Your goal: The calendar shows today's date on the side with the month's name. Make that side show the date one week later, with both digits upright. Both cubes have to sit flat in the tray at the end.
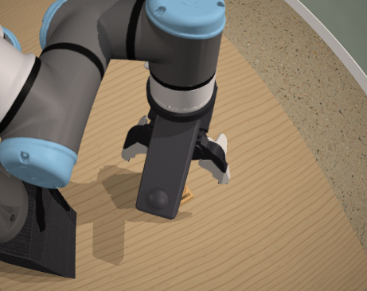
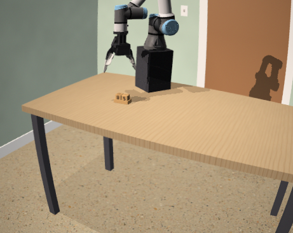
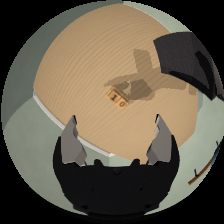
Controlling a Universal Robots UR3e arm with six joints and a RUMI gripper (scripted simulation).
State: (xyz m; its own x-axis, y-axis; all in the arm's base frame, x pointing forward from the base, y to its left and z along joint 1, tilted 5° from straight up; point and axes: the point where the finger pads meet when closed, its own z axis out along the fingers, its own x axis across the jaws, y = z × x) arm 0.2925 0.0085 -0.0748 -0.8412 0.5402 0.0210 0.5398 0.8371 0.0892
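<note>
Hand (image 1: 177, 171) (image 2: 120, 70) (image 3: 116, 115) open; cal. (image 1: 186, 195) (image 2: 122, 98) (image 3: 117, 98) faces ext. cam, long axis L-R.

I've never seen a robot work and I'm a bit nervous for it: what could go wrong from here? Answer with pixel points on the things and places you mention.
The open two-jaw gripper (image 1: 176, 168) (image 2: 121, 70) (image 3: 116, 115) hangs well above the small wooden number cubes (image 2: 122, 97) (image 3: 117, 98), which sit side by side. Reaching for one, it might bump the other.

From the top, the gripper's dark body hides most of the calendar, so that view may not reveal a misaligned grasp.
</note>
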